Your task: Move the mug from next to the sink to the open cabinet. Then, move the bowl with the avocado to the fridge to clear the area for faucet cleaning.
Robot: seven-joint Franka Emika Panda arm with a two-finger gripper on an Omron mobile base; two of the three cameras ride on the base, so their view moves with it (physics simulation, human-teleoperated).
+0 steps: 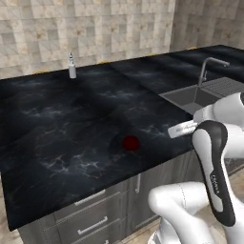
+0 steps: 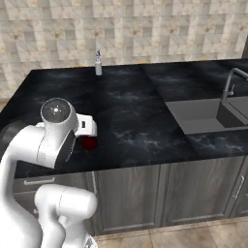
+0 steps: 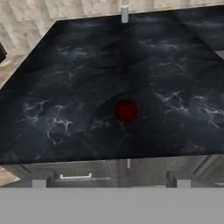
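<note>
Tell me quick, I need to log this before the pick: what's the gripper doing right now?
Gripper: open, holding nothing, hanging above the counter's front edge, with the red ball ahead of it on the counter.

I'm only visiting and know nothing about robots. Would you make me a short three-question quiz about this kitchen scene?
1. True or false: the red ball lies on the black counter.
2. What stands at the counter's back edge by the tiled wall? A) the bottle B) a kettle C) a plate
3. Fill in: the faucet bends over the ____.

Key: 1 true. 2 A. 3 sink.
</note>
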